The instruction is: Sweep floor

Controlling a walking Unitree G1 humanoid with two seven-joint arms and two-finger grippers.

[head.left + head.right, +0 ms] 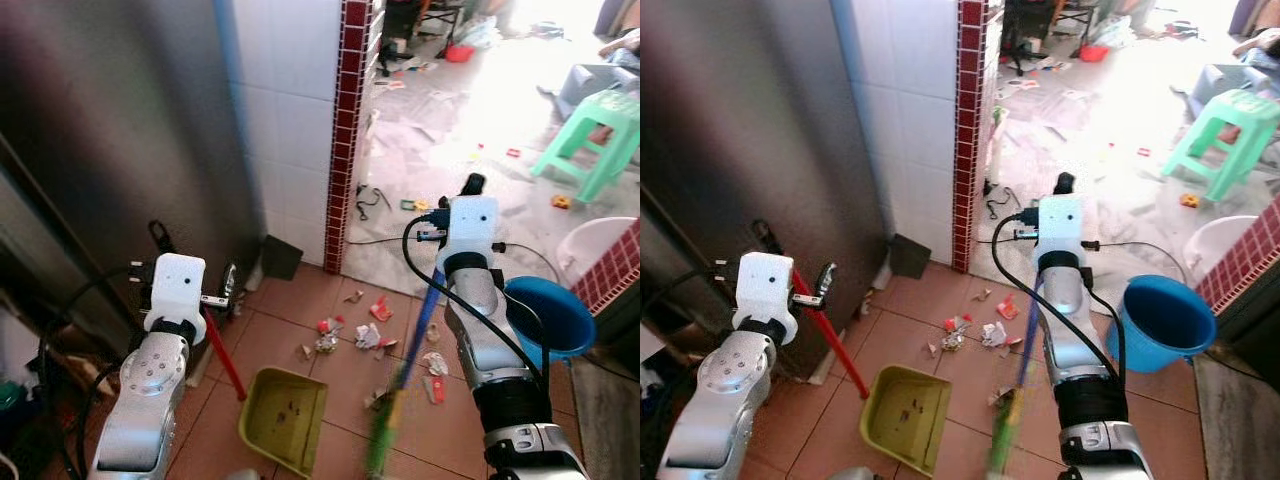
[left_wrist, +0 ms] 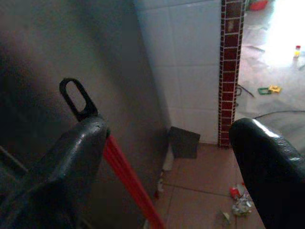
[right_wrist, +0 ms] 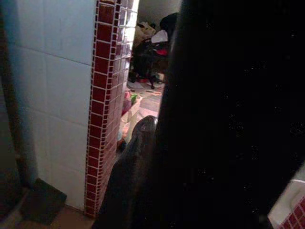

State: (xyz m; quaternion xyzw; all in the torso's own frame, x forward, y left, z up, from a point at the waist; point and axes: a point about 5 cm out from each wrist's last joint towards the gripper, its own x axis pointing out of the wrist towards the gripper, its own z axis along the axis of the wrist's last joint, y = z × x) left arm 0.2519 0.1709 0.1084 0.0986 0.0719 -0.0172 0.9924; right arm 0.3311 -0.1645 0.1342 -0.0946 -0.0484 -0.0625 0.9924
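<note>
Broom (image 1: 400, 385) with the blue shaft leans over the tile floor (image 1: 300, 320) near the scattered litter (image 1: 365, 335), held at the right gripper (image 1: 472, 187), though I can't tell how tight those fingers are. Next to it sits the yellow-green dustpan (image 1: 283, 415) on its red handle (image 1: 222, 355).

Left wrist cam: left gripper (image 2: 167, 157) has its fingers (image 2: 71, 157) spread, the red handle touching one.

Right wrist cam: mostly dark, with a red-tiled pillar (image 3: 102, 95).
</note>
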